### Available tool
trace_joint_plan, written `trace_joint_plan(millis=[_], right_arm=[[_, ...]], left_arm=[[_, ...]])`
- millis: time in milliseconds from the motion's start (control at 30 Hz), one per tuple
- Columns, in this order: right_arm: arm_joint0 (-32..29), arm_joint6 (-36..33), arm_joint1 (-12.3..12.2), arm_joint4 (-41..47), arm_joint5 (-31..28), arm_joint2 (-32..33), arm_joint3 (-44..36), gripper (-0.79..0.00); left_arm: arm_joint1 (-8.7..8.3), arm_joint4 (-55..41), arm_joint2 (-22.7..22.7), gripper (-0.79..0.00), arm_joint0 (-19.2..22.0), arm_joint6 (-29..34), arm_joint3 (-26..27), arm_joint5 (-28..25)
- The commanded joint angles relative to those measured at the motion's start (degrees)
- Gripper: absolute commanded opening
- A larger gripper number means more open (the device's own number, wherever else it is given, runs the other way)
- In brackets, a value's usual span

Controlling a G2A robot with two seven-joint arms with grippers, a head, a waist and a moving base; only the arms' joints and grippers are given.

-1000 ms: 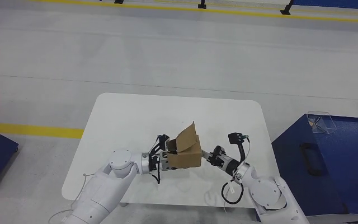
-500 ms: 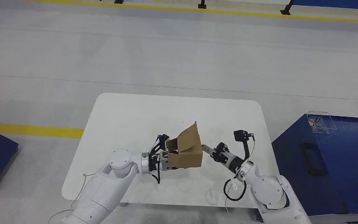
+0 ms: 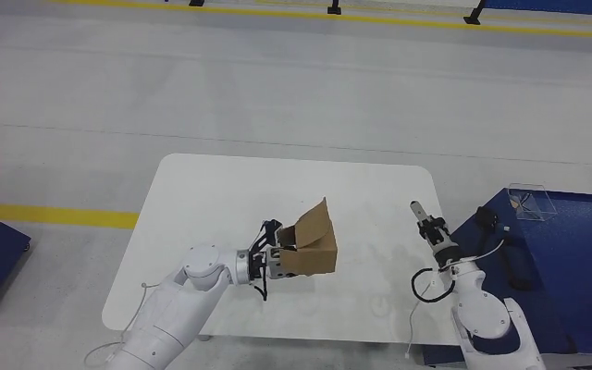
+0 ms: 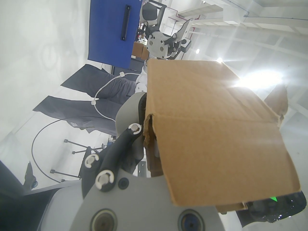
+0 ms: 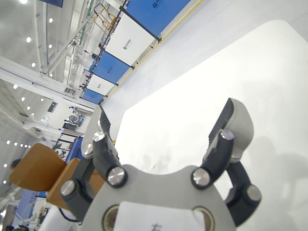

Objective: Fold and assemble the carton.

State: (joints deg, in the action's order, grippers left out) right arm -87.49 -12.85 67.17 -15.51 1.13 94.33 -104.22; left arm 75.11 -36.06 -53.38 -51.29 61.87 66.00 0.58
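Observation:
A brown carton [image 3: 311, 246] sits partly erected near the front middle of the white table [image 3: 213, 203], one flap standing up at its back. My left gripper [image 3: 270, 260] is at the carton's left side, shut on its wall. In the left wrist view the carton [image 4: 211, 133] lies between the gripper's fingers [image 4: 130, 140]. My right gripper [image 3: 421, 215] hovers by the table's right edge, well apart from the carton. In its own view the right gripper [image 5: 166, 111] is open with nothing between its pads, and the carton [image 5: 38, 169] shows off to one side.
A blue cabinet [image 3: 527, 277] stands just right of the table, with a clear plastic box [image 3: 529, 202] on top. Bare table surface [image 5: 216, 73] lies between the carton and the right gripper. A yellow floor line [image 3: 65, 215] runs to the left.
My right gripper has drawn away from the carton's right side to the table's right edge. The left gripper and the carton have stayed nearly in place.

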Motion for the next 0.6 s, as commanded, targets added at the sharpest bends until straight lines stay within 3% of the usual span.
trace_joint_plan(millis=[0, 567], right_arm=[[0.03, -0.05, -0.01, -0.21, -0.06, -0.03, -0.01, 0.0], [0.03, -0.05, -0.01, -0.21, -0.06, -0.03, -0.01, 0.0]], left_arm=[[0.25, -0.33, 0.08, -0.785, 0.4, -0.64, -0.16, -1.91], [0.33, -0.49, -0.08, -0.785, 0.51, -1.59, -0.39, -2.71]])
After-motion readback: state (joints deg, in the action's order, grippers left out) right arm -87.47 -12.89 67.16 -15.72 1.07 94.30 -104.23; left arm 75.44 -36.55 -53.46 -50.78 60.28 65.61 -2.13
